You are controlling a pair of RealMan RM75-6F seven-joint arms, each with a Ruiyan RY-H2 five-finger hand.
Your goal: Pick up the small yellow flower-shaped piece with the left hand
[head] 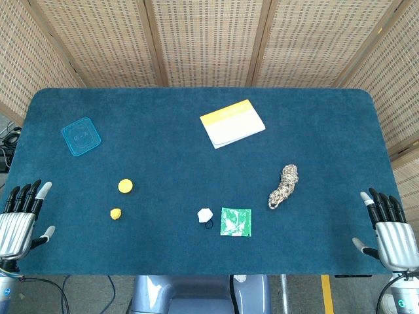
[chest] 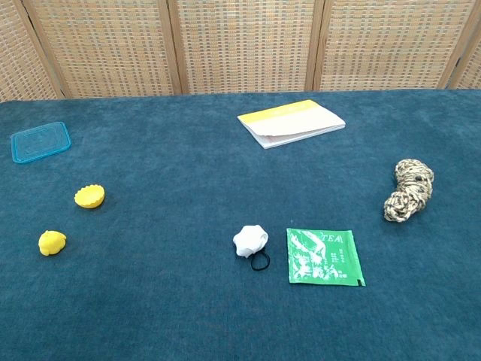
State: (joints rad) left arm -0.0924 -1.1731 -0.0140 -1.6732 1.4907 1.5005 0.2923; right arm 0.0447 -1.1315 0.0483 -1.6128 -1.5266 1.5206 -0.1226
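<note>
Your left hand (head: 19, 219) hovers at the table's (head: 196, 150) left edge, fingers spread, holding nothing; your right hand (head: 391, 232) hovers likewise at the right edge. You'll find the flower piece (head: 115, 213) just right of your left hand, near the front edge, with a yellow cup (head: 125, 186) just behind it.
</note>
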